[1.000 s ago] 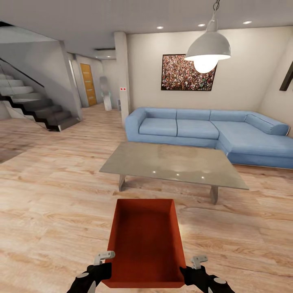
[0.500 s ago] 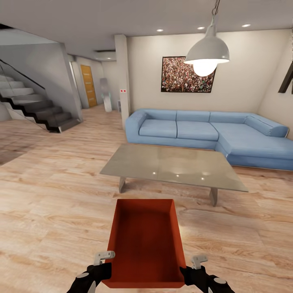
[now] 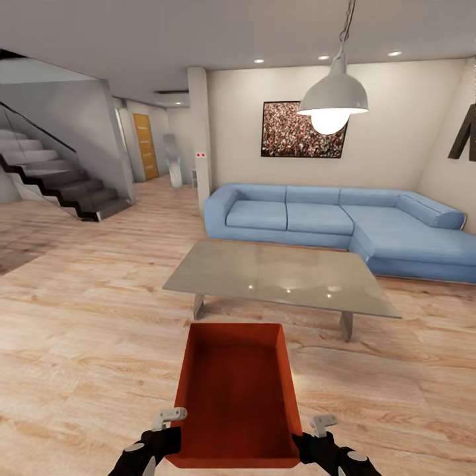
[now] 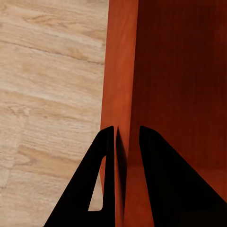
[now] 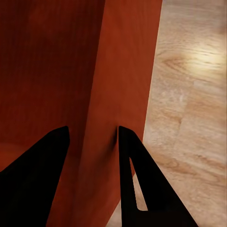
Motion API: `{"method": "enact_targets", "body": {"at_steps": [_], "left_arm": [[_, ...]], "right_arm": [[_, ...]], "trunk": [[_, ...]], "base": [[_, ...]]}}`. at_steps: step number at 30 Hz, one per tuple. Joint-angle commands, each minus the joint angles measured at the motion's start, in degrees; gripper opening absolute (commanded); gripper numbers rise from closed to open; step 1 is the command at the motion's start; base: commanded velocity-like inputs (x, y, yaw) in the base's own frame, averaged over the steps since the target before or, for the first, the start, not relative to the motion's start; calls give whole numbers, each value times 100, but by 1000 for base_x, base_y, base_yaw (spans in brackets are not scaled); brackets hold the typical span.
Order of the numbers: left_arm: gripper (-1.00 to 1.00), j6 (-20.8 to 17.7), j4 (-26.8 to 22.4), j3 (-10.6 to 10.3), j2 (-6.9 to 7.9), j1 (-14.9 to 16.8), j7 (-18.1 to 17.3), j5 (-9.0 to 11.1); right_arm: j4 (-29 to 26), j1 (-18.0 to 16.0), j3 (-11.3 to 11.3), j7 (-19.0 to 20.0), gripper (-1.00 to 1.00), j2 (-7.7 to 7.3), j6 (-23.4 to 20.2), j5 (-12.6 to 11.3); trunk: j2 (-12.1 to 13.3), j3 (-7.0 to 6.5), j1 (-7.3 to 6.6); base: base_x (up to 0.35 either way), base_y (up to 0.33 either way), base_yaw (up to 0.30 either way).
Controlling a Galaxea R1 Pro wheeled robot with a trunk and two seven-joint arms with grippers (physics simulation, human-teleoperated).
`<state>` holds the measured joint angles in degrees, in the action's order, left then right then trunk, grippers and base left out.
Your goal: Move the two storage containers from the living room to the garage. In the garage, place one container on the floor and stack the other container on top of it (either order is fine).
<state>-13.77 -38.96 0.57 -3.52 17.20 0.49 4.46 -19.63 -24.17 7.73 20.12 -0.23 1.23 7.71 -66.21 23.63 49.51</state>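
Note:
I am in the living room, holding one orange-red storage container (image 3: 236,390) low in front of me, open side up and empty. My left gripper (image 3: 168,430) is shut on its left wall near the near corner. The left wrist view shows that gripper (image 4: 126,130) with one finger on each side of the wall (image 4: 120,71). My right gripper (image 3: 311,433) is shut on the right wall. In the right wrist view this gripper (image 5: 93,128) straddles the wall (image 5: 125,56). The garage and its floor are out of view.
A grey low table (image 3: 277,277) stands just beyond the container, with a blue corner sofa (image 3: 330,218) behind it. A white pendant lamp (image 3: 332,99) hangs above. Left are dark stairs (image 3: 59,178), a pillar (image 3: 198,132) and a hallway with a wooden door (image 3: 143,145). Wood flooring (image 3: 86,344) lies open to the left.
The whole room has shifted slightly down in the picture and looks a little farther off, so the camera has moved. The container and both grippers keep the same hold.

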Motion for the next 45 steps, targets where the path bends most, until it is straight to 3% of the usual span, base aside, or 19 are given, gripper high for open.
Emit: {"method": "enact_targets", "body": {"at_steps": [1, 9, 45], "left_arm": [[-100, -36, 2, 14, -184, 2, 21, 20], [-100, -38, 3, 14, -185, 2, 21, 20], [-100, -37, 3, 14, -185, 2, 21, 20]], "right_arm": [[-14, 0, -131, 63, -100, 49, 9, -33], [-14, 0, -131, 63, -100, 49, 9, -31], [-14, 0, -131, 63, -100, 49, 9, -30]], "trunk": [[38, -22, -23], [359, -238, -198], [1803, -1088, -989]], "base": [[0, 0, 0], [0, 0, 45], [0, 0, 239]]}}
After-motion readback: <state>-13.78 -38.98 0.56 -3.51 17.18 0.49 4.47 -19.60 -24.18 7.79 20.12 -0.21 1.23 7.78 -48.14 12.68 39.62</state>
